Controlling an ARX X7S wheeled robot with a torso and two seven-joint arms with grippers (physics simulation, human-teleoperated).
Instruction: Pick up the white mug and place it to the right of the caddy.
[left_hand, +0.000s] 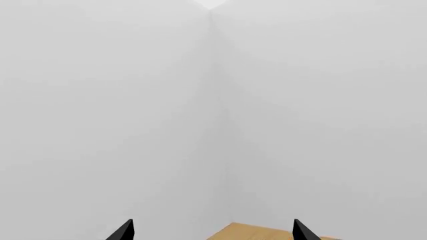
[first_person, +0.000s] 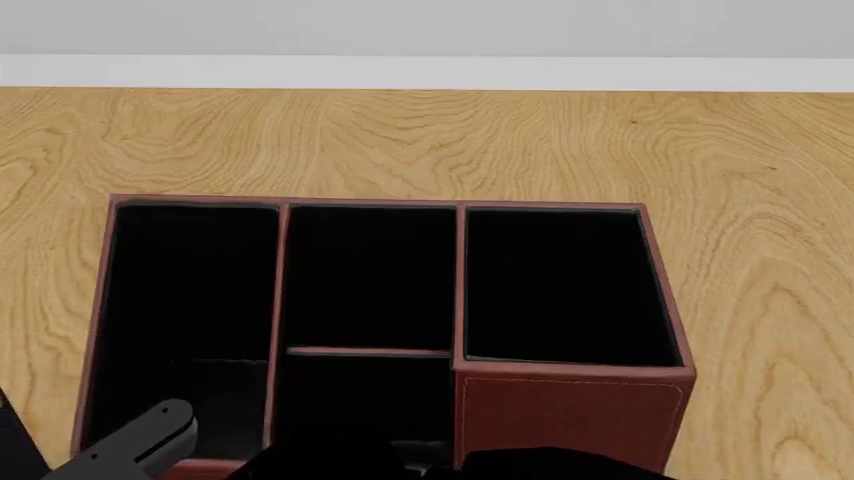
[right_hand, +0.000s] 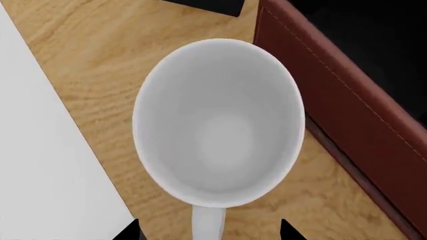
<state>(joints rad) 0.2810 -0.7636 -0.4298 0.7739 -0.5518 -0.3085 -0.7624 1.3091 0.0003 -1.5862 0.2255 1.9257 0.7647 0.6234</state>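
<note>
Left wrist view: two black fingertips of the left gripper (left_hand: 212, 231) spread well apart, nothing between them, so open; beyond them plain white walls (left_hand: 133, 110) meeting at a corner and a bit of light wood tabletop (left_hand: 257, 232).

Head view: large dark reddish-brown leather-look rectangular caddy (first_person: 567, 415) sits on the tabletop, black-lined compartments, pale stitching on its front panel, three bays across with the middle one split by a divider. A grey arm link (first_person: 134, 440) pokes in at the lower left, over the caddy's left bay. Mug not visible here.

Right wrist view: plain glossy all-white mug (right_hand: 217, 125) stands upright on the wood, seen from above, round rim, bare white inside, handle (right_hand: 207, 222) pointing toward the camera. It sits just beside the caddy's stitched brown wall; touching or not, can't tell. Right gripper (right_hand: 210, 231) fingertips spread either side of the handle, not clamped on it, open.
</note>
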